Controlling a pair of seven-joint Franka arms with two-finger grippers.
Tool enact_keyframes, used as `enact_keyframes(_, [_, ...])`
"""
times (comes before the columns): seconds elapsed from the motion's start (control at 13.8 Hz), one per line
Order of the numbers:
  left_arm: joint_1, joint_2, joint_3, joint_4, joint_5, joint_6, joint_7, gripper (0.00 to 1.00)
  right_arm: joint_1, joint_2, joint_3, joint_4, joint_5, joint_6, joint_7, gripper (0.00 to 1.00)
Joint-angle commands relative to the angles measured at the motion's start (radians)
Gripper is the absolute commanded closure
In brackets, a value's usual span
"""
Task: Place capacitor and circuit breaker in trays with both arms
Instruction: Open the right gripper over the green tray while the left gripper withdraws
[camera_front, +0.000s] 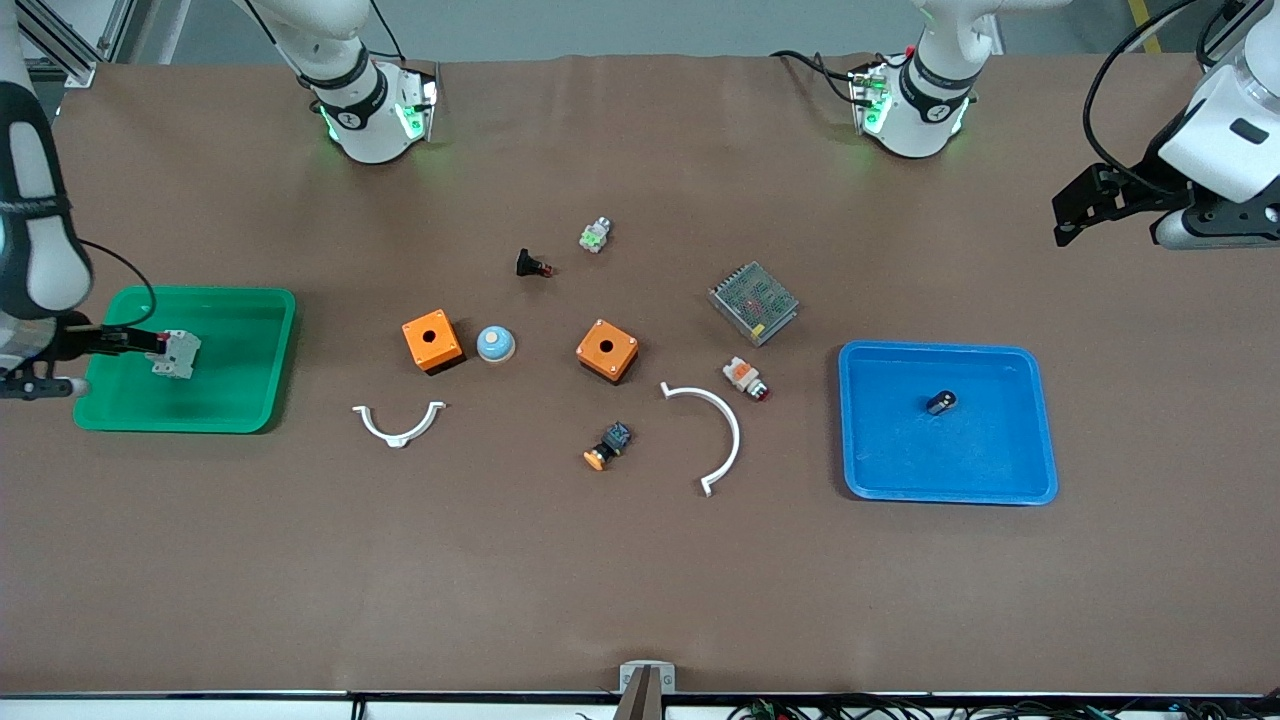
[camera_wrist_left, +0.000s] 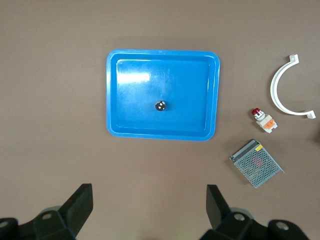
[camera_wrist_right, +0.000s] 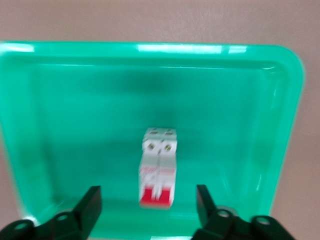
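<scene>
The circuit breaker (camera_front: 176, 353), a white-grey block with red toggles (camera_wrist_right: 158, 175), lies in the green tray (camera_front: 240, 400), near the middle of the tray's length. My right gripper (camera_front: 150, 342) is low over the tray and open. Its fingers (camera_wrist_right: 91, 202) stand apart on either side of the breaker without touching it. The capacitor (camera_front: 940, 402), a small black cylinder (camera_wrist_left: 160, 105), lies in the middle of the blue tray (camera_front: 880, 470). My left gripper (camera_front: 1066, 218) hangs open and empty, high over the table at the left arm's end, with the blue tray (camera_wrist_left: 200, 131) in its view.
Between the trays lie two orange boxes (camera_front: 432, 341) (camera_front: 607, 350), a blue-white dome (camera_front: 495, 344), two white curved brackets (camera_front: 398, 424) (camera_front: 722, 432), a metal mesh box (camera_front: 753, 302) and several push-button parts (camera_front: 746, 377) (camera_front: 609, 445) (camera_front: 532, 264) (camera_front: 596, 236).
</scene>
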Motion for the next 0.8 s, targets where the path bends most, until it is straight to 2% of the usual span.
enact_keyframes(0.0, [-0.001, -0.015, 0.004, -0.008, -0.022, -0.006, 0.008, 0.0, 0.113, -0.16, 0.008, 0.029, -0.018, -0.163, 0.17, 0.05])
enact_keyframes(0.14, [-0.002, -0.009, 0.004, -0.005, -0.022, -0.003, 0.008, 0.0, 0.199, -0.249, 0.01, 0.029, -0.018, -0.22, 0.283, 0.03])
enact_keyframes(0.29, [-0.002, -0.002, 0.002, -0.005, -0.02, -0.002, 0.008, 0.0, 0.27, -0.312, 0.011, 0.043, -0.007, -0.243, 0.308, 0.02])
enact_keyframes(0.43, [-0.002, 0.001, 0.001, -0.005, -0.02, -0.002, 0.008, 0.0, 0.304, -0.325, 0.015, 0.087, 0.017, -0.255, 0.31, 0.01])
enact_keyframes(0.58, [-0.004, 0.001, -0.001, -0.005, -0.02, -0.002, 0.008, 0.0, 0.339, -0.322, 0.013, 0.167, 0.048, -0.328, 0.339, 0.02])
enact_keyframes(0.72, [-0.002, 0.001, -0.001, -0.007, -0.02, -0.003, 0.008, 0.0, 0.368, -0.334, 0.013, 0.177, 0.056, -0.353, 0.397, 0.01])
